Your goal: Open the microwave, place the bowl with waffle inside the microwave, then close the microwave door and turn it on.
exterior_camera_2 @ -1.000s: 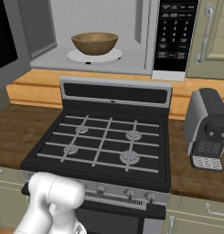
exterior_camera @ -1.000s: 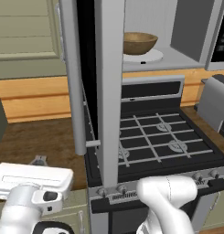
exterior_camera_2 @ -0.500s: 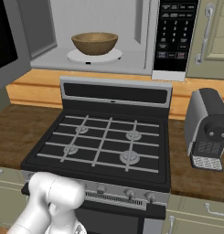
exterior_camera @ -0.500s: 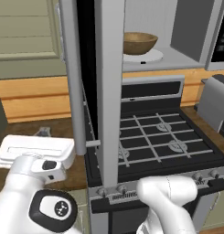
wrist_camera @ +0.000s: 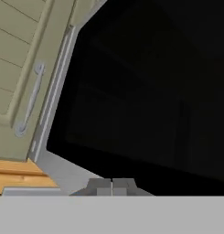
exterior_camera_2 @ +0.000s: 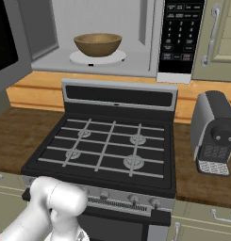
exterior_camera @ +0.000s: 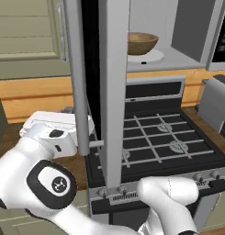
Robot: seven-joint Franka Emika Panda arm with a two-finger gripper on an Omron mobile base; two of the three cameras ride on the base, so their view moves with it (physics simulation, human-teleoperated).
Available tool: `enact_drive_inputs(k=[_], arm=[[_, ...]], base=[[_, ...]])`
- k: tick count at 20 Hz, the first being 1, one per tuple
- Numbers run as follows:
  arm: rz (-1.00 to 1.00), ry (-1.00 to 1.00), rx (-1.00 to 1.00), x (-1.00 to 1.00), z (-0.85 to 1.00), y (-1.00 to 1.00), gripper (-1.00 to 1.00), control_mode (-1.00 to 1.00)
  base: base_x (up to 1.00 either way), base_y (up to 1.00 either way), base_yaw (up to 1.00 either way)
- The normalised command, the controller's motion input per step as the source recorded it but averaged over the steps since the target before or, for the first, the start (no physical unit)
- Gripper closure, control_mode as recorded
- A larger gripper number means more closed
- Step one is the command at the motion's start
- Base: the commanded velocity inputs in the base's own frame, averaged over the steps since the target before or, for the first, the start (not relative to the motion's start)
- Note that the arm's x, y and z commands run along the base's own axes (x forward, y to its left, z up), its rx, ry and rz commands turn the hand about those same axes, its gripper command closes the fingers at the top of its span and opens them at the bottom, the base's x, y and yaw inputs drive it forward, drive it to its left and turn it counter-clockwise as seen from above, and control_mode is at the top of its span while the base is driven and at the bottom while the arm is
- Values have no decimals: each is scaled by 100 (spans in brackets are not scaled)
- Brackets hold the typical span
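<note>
The bowl (exterior_camera_2: 97,44) is a shallow, thick-rimmed round vessel with a tan wood-grain finish. It sits centred on the white round turntable (exterior_camera_2: 118,57) inside the microwave (exterior_camera_2: 105,28). The waffle cannot be made out from these angles; it may lie below the bowl's rim. The cavity walls are smooth pale grey. To the right of the cavity runs a dark control strip (exterior_camera_2: 179,35) with rows of small pale button labels, too small to read.

The microwave door (exterior_camera: 114,87) stands swung wide open, edge-on in the left base view, with a silver frame and a long vertical silver bar handle (exterior_camera: 77,73). In the hand view its black glass window is seen close up, bordered by the silver frame.

The gripper (wrist_camera: 112,186) is fully closed, its two light grey tips pressed together with nothing between them, pointing at the lower edge of the door glass.

Below the microwave is a black gas stove (exterior_camera_2: 105,150) with pale grates and a row of knobs along the front edge. A wooden counter (exterior_camera_2: 13,136) flanks it. A grey coffee machine (exterior_camera_2: 215,134) stands on the counter to the right. A beige cabinet door (wrist_camera: 26,59) with a slim handle adjoins the open door.
</note>
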Motion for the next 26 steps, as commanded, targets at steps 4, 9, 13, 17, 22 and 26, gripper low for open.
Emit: enact_drive_inputs(k=[4,9,13,17,22,26], arm=[[-32,13,-9,19,26,-90,100,-100],[-31,13,-9,31,17,-96,100,-100],[-24,11,-8,44,14,-100,100,-100],[-13,8,-8,52,13,-99,100,-100],[-3,0,-4,59,11,-90,100,-100],[9,0,1,61,19,-89,100,-100]], base=[[0,0,0],[0,0,0],[0,0,0],[0,0,0],[0,0,0],[0,0,0]])
